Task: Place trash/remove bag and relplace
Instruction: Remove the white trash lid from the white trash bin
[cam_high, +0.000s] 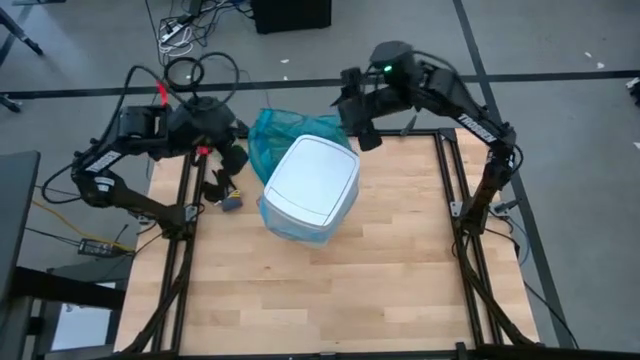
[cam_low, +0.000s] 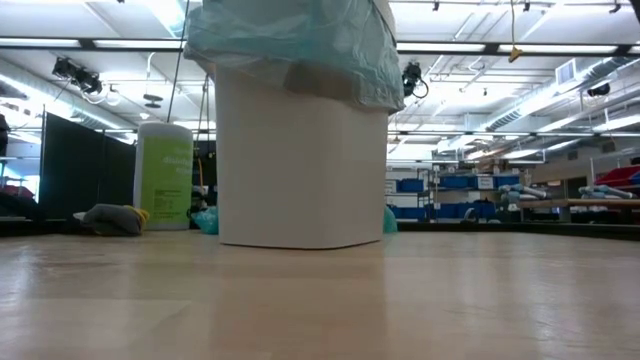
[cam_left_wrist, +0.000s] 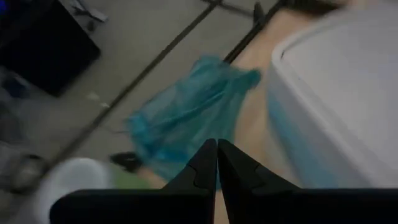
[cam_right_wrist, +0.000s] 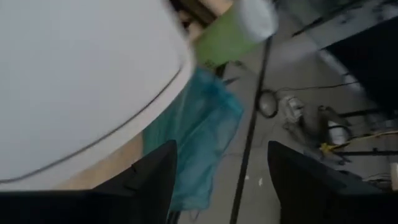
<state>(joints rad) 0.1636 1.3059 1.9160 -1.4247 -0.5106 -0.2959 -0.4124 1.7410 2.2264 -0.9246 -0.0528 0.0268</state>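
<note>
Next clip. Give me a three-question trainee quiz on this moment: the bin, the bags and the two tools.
1. True or false: the white bin stands upright on the wooden table, with the light blue bag around its top.
2. Which tool has its fingers spread apart?
A. left tool
B. right tool
C. neither
3. Fill in: the darker teal bag lies at the table's ____ edge, between the two arms.

Key:
1. True. The low view shows the bin standing on its base, liner draped over the rim.
2. B. The right tool's fingers stand wide; the left tool's fingers are pressed together, holding nothing.
3. Far.
</note>
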